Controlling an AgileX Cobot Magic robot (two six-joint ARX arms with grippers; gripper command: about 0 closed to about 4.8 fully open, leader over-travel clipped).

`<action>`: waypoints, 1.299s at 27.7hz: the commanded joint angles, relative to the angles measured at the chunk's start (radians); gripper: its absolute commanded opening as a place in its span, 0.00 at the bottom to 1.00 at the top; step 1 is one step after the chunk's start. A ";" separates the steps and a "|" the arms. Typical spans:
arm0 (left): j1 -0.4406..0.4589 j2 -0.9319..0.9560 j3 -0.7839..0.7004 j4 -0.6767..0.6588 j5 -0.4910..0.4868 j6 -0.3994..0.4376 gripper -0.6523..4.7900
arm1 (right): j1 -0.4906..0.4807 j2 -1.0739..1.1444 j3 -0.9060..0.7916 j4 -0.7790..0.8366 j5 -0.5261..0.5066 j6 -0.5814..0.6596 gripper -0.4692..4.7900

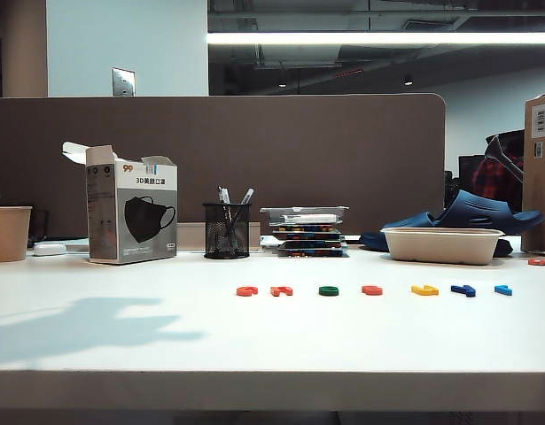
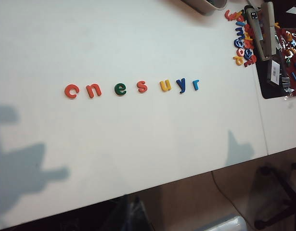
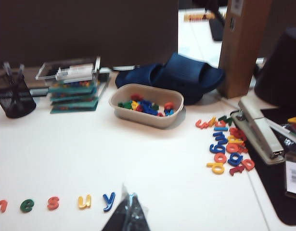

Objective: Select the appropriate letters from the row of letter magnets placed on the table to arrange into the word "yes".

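1. The row of letter magnets (image 2: pixel 131 87) lies flat on the white table (image 1: pixel 166 336), running side to side across it, and reads c, n, e, s, u, y, r. None of the seven has been lifted out yet, and the strip of table in front of the row is bare, so the word is not yet begun.

2. The three wanted letters sit in the middle and right part of the row: the green e (image 2: pixel 120 89), the red s (image 2: pixel 142 86) right beside it, and the dark blue y (image 2: pixel 181 85) further along, with the yellow u (image 2: pixel 165 85) between s and y.

3. The right gripper (image 3: pixel 129 211) shows in its own wrist view as a dark tip — its fingers are pressed together, with nothing between them. The dark blue y (image 3: pixel 108 201) lies just beside that tip, the nearest letter to it; the red s (image 3: pixel 53 202) and green e (image 3: pixel 27 205) trail off further along the same line.

4. The left gripper is closed, with nothing between its fingers. Its camera looks down on the whole row from well above.

5. In the exterior view neither arm is visible over the table; only a shadow falls on the left part of the surface.

6. My judgement: the right arm is the nearer one, and the y is the natural first pick. The closed fingers would have to spread before straddling the y.
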State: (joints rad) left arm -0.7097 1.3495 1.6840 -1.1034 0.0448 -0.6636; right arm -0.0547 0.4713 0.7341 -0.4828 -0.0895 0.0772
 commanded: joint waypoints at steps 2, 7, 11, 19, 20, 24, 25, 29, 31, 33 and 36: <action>0.000 -0.004 0.003 0.005 0.000 0.004 0.11 | 0.003 0.186 0.153 -0.046 -0.072 -0.003 0.09; 0.000 -0.004 0.003 0.005 0.000 0.004 0.11 | 0.003 0.406 0.320 -0.067 -0.160 -0.003 0.09; 0.000 -0.004 0.003 0.005 0.001 0.004 0.11 | 0.003 0.534 0.410 -0.067 -0.211 -0.024 0.09; 0.000 -0.004 0.003 0.005 0.000 0.004 0.11 | 0.031 0.726 0.492 -0.067 -0.261 -0.196 0.09; 0.000 -0.004 0.003 0.005 0.000 0.004 0.11 | 0.031 0.746 0.492 -0.065 -0.285 -0.219 0.09; 0.000 -0.004 0.003 0.005 0.000 0.004 0.11 | 0.050 0.824 0.492 -0.063 -0.367 -0.279 0.09; 0.000 -0.004 0.003 0.005 0.000 0.004 0.11 | 0.054 0.846 0.492 -0.063 -0.385 -0.301 0.09; 0.000 -0.003 0.003 0.005 0.000 0.004 0.11 | 0.069 0.930 0.492 -0.060 -0.466 -0.348 0.13; 0.000 -0.003 0.003 0.005 0.000 0.004 0.11 | 0.086 0.988 0.492 -0.061 -0.470 -0.391 0.28; 0.000 0.001 0.003 0.005 0.000 0.004 0.11 | 0.099 1.039 0.492 -0.060 -0.470 -0.408 0.30; 0.000 0.001 0.003 0.005 0.000 0.004 0.11 | 0.112 1.086 0.492 -0.063 -0.465 -0.434 0.33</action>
State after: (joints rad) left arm -0.7094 1.3506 1.6840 -1.1030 0.0444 -0.6636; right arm 0.0505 1.5459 1.2213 -0.5507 -0.5514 -0.3378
